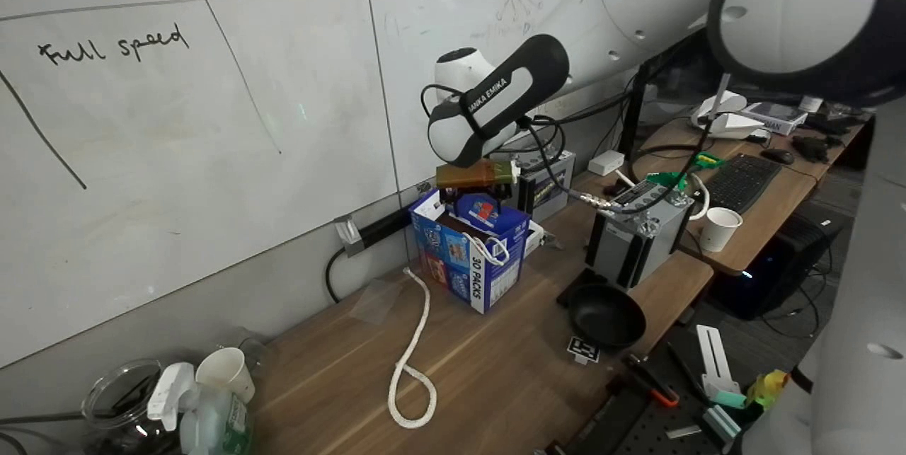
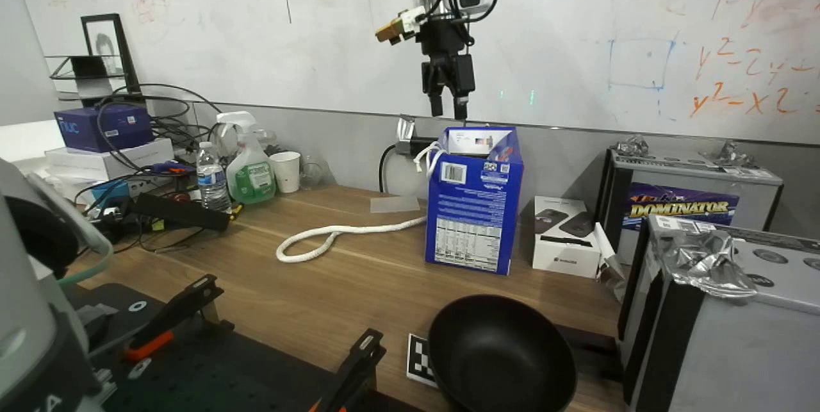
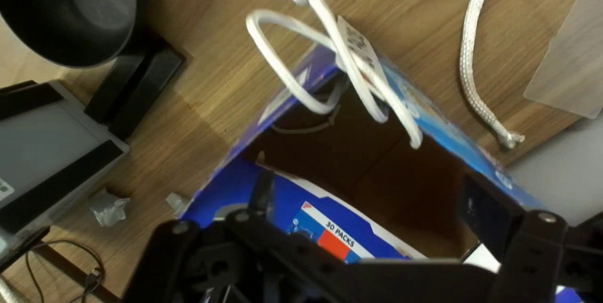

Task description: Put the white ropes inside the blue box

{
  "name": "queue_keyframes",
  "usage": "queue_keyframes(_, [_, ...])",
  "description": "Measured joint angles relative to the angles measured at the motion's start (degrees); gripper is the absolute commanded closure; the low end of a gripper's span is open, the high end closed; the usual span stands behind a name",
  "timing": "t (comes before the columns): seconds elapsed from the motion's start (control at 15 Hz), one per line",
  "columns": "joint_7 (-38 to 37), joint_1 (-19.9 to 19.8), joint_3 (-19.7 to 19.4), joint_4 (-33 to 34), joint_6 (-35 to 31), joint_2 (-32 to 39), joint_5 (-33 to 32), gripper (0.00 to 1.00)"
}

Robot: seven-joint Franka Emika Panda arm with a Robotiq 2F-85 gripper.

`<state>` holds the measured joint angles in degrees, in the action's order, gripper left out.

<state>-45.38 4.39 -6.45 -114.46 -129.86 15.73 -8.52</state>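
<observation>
The gripper point(image 2: 448, 115) hangs empty above the box point(image 2: 471, 213), fingers point(image 3: 487, 211) spread wide. A white rope point(image 3: 347, 58) droops over the box's corner — part inside, knotted end outside. The second rope point(image 1: 417, 337) lies on the table point(image 1: 509, 370), below and left of the fingers in both exterior views, its length running away from the box into a loop — so the next reach probably goes sideways, then down.

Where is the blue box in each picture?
In an exterior view: blue box, just below the middle.
In an exterior view: blue box, just right of the middle.
In the wrist view: blue box, big, across the middle.
Landmark in all three: black pan.
</observation>
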Motion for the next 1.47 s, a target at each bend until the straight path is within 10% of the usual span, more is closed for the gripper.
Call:
queue_keyframes(0.8, [-0.29, 0.38, 4.60, -26.02, -9.43, -13.81, -11.59, 0.00])
queue_keyframes(1.47, [2.01, -3.20, 1.98, -27.34, -26.06, -7.24, -19.80, 0.00])
